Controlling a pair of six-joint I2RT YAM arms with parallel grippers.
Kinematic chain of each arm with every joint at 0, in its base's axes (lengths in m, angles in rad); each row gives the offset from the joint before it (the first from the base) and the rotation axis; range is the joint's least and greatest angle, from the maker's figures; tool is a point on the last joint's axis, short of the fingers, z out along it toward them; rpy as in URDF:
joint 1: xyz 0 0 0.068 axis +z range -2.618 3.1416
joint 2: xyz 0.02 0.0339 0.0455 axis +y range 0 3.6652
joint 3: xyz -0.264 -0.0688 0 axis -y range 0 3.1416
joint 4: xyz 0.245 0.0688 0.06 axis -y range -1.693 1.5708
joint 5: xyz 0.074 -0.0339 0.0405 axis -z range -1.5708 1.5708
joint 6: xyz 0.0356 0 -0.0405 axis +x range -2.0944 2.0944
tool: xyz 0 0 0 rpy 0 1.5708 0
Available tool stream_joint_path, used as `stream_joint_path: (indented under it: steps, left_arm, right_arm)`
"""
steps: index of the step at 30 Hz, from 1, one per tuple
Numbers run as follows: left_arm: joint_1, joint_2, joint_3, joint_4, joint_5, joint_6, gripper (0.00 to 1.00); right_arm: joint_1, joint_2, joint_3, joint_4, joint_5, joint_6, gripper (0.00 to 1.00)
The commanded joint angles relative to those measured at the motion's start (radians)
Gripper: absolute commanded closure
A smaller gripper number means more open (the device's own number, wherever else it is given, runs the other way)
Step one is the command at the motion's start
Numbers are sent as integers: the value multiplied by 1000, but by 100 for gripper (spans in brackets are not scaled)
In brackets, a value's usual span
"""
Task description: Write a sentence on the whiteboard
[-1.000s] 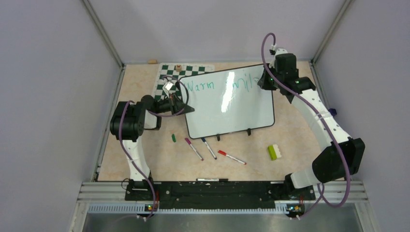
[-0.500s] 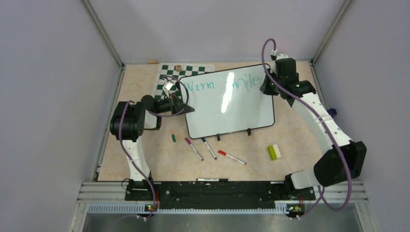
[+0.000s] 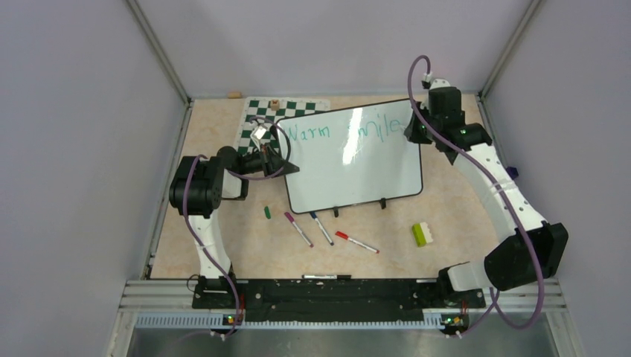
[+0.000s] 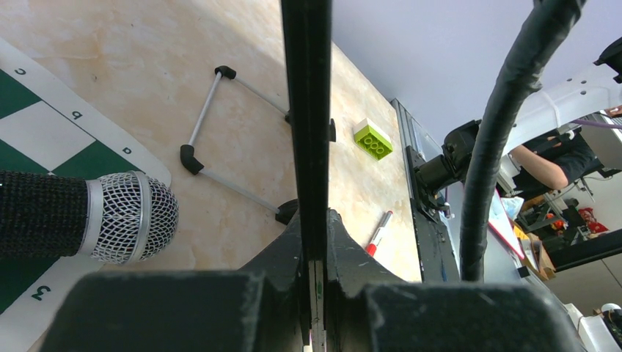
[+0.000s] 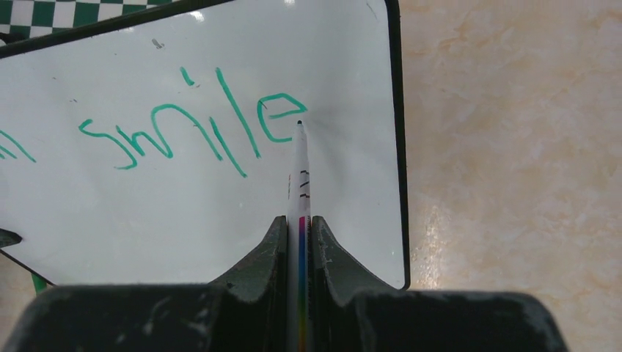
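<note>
The whiteboard (image 3: 350,167) stands tilted on the table, with its two black clips on the near edge. The sentence (image 3: 344,132) reads "Warm smile" in teal along the far edge. My left gripper (image 3: 287,164) is shut on the board's left rim; in the left wrist view the whiteboard (image 4: 306,110) runs edge-on between the left gripper's (image 4: 314,229) jaws. My right gripper (image 5: 299,229) is shut on a white marker (image 5: 301,183). The marker's tip is held just off the whiteboard (image 5: 147,220) just right of the "e" of the sentence (image 5: 192,125).
A green-and-white chess mat (image 3: 260,117) lies behind the board's left corner. A green cap (image 3: 267,212), three loose markers (image 3: 321,228) and a green-white brick (image 3: 422,234) lie in front of it. Another marker (image 3: 320,277) lies by the front rail. A microphone head (image 4: 128,216) sits near my left gripper.
My right gripper has moved a little to the right along the board's far edge, and the "e" of "smile" has been completed. The left arm and the board have stayed still.
</note>
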Motion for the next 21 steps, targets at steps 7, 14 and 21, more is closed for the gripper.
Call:
stream_joint_path:
  steps: [7,14,21]
  left_arm:
    - [23,-9,17,101,-39,28,100]
    - [22,-8,18,101,-40,29,100]
    - [23,-8,17,101,-39,29,100]
  right_arm:
    - [-39,-22,79,47,42,7,100]
    - [-41,-4,49,99,53,8,100]
    - [-42,13,32,118,9,7,100]
